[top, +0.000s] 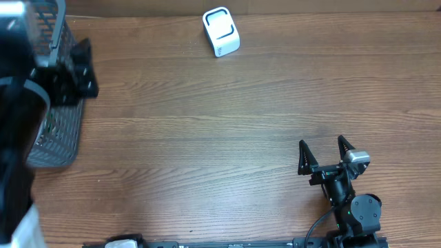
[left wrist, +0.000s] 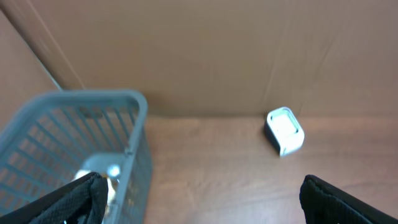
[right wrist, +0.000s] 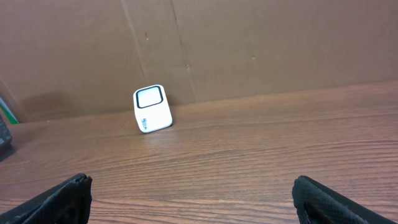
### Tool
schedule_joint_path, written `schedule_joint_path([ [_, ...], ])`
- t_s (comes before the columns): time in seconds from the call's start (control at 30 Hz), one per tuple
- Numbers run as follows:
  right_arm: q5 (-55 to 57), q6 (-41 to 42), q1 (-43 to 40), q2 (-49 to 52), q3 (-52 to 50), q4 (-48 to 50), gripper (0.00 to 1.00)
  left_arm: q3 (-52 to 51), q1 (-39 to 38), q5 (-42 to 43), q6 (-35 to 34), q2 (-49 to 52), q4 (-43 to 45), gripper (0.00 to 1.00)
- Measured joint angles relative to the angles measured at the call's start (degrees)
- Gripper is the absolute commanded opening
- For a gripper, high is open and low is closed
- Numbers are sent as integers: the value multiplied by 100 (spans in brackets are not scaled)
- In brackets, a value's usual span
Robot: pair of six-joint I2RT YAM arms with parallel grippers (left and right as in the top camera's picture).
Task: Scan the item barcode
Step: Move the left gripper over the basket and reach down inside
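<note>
Right claw (top: 322, 153): released, empty, low over the near part of the brown wood-grain worktop (top: 207, 138). Left claw (left wrist: 200, 186): released, empty, above the rim of the grey slatted plastic basket (top: 58, 134). A pale item (left wrist: 111, 176) lies inside, not identifiable.

Step in hand, as judged: item pickup. The next move calls for descending into the basket, clenching on the item and presenting it to the white boxy scanner (top: 221, 32) at the far edge. The scanner's small blue label is illegible.

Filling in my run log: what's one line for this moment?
left gripper: open, empty, at basket | right gripper: open, empty, above table | scanner: far table edge, untouched | grasp: none yet
</note>
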Motion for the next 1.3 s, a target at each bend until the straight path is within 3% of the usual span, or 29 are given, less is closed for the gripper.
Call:
schedule_joint_path([
  [0.27, 0, 2, 2, 0, 0, 2, 100, 31, 0, -166, 107, 874, -162, 99],
  [0.97, 2, 0, 2, 0, 0, 0, 100, 68, 2, -1762, 55, 903, 170, 100],
  [1.1, -2, 2, 2, 0, 0, 4, 100, 92, 223, -1961, 50, 966, 201, 100],
  [1.3, -2, 2, 2, 0, 2, 2, 100, 125, 1154, -1781, 9, 1401, 13, 100],
])
